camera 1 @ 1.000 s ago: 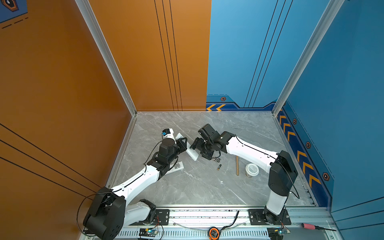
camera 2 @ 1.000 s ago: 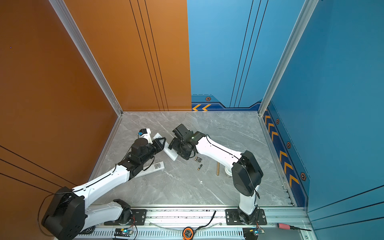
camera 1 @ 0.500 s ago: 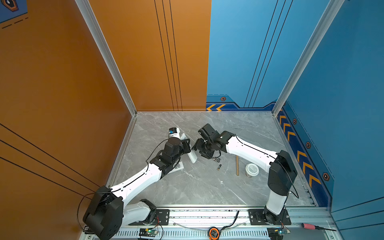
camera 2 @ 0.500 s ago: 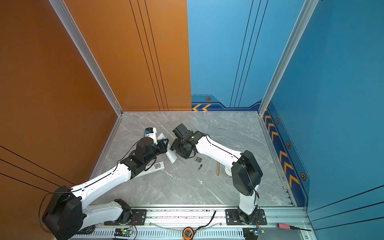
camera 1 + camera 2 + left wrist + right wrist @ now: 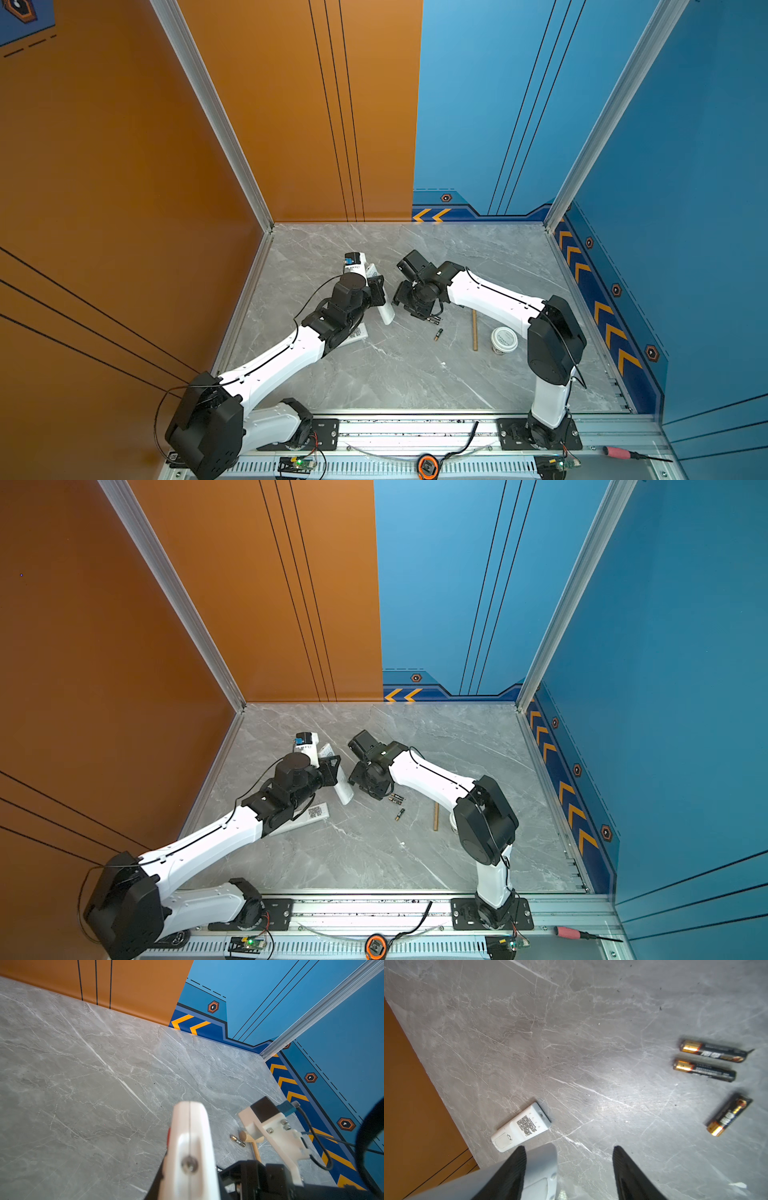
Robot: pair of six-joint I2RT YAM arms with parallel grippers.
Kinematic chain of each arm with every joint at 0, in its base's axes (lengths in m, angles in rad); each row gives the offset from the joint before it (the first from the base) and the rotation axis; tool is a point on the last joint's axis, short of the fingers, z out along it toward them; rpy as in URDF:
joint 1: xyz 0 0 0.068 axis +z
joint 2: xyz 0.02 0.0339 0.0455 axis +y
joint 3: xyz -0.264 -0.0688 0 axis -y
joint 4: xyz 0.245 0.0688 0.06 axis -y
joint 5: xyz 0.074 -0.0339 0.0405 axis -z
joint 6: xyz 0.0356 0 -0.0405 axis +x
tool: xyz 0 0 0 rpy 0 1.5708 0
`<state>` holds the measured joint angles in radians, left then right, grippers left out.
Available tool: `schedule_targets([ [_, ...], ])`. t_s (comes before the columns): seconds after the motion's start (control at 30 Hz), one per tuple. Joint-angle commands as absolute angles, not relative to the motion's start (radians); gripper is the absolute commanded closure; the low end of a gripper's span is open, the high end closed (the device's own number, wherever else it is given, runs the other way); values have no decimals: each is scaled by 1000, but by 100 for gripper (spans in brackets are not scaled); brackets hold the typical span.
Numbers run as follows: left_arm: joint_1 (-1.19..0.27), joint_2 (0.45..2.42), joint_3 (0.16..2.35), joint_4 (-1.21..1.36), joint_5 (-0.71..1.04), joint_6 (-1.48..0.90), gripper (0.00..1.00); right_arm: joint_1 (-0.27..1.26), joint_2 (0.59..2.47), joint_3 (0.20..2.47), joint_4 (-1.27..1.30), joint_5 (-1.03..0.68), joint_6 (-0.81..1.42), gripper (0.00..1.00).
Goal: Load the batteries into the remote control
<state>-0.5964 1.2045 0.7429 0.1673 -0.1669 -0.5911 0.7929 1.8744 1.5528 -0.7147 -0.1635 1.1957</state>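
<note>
Gripping remote (image 5: 386, 312) in closed left end effector (image 5: 377, 293), tilted; contact hidden behind wrist in top views. Noted right end effector (image 5: 569, 1152) open, with remote's end just inside one finger (image 5: 517, 1167); touching or not, cannot tell. Counted three batteries (image 5: 705, 1071) on bench (image 5: 571, 1043) ahead of right end effector, two side by side, third apart. Spotted second remote (image 5: 521, 1127) back-up beyond that finger, partly under left arm.

Grey marble floor (image 5: 374, 374), orange wall (image 5: 291, 104) beside blue wall (image 5: 498, 104).
</note>
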Motion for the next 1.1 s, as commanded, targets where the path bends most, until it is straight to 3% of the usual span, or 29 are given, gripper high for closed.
schedule_targets([
  [0.0, -597, 1194, 779, 219, -177, -599, 100, 799, 1790, 1545, -705, -186, 1234, 30],
  [1.07, -573, 1210, 791, 227, -163, -649, 100, 833, 1876, 1584, -635, -223, 1286, 30],
])
